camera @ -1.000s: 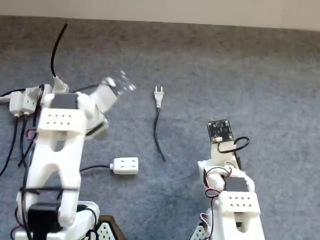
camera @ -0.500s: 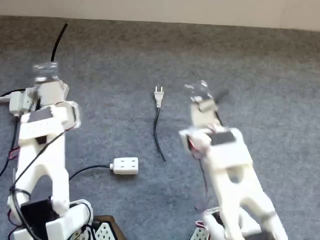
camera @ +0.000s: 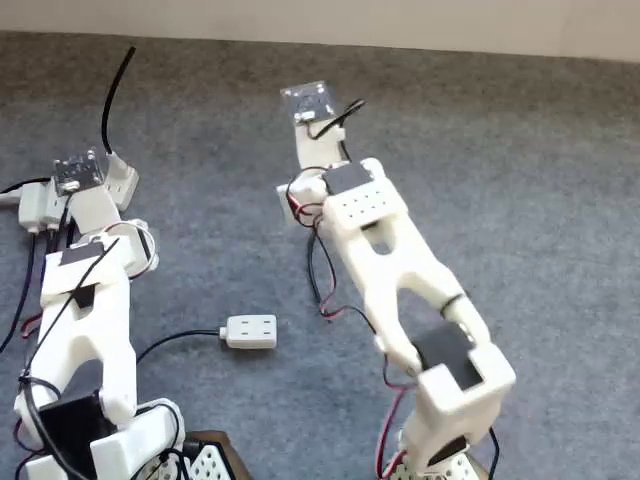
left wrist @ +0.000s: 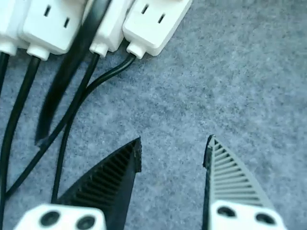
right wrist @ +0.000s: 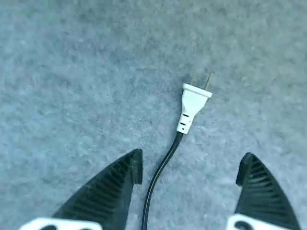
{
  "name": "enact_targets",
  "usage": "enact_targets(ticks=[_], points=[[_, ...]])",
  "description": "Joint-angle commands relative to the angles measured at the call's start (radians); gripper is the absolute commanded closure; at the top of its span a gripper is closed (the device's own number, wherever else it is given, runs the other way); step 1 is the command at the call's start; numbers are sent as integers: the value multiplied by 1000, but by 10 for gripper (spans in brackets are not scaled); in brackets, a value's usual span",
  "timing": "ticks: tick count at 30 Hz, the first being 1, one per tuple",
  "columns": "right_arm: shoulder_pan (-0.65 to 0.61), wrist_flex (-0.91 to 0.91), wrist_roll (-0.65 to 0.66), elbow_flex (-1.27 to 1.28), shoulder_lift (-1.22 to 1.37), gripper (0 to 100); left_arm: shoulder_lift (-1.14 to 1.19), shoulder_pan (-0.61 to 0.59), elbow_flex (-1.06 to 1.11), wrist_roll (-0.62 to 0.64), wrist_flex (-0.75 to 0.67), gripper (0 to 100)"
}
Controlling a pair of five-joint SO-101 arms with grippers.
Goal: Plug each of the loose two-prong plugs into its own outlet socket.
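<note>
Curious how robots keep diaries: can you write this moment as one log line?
left gripper: open, by white plastic outlet sockets | right gripper: open, over loose white two-prong plug | nothing held

plug (right wrist: 194,108): bare carpet (right wrist: 72,72) all round | outlet blocks (left wrist: 156,21): cords (left wrist: 62,91) crowd approach

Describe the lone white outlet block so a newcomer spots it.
On the grey carpet, look between the left arm and the right arm. The white outlet block lies alone, its black cord running toward the left arm, unlike the blocks clustered at the far-left edge.
</note>
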Motion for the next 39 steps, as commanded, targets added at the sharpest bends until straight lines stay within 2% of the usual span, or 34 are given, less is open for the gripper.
enact_targets(ticks=[1,7,15,22,24,29,33,35,38,39], points=[[-10,-67,-11,-61,73,689,-7,27,-4,6,-17,774],[-8,-137,-9,-65,206,689,-7,27,-2,6,-17,774],[10,-156,-8,-65,229,703,-5,28,-2,6,-17,775],[15,-257,-9,-61,231,983,-5,36,-1,6,-17,775],[15,-272,-9,-65,231,978,-5,38,-1,5,-15,775],[15,-275,-8,-62,232,842,-5,38,-1,5,-15,775],[15,-275,-8,-59,232,830,-5,38,-1,5,-14,775],[15,-268,-8,-56,232,848,-5,38,-1,5,-14,775],[27,-176,-8,-56,228,985,-5,38,-1,5,-14,775],[30,-142,-6,-56,226,996,-5,38,-1,5,-14,775]])
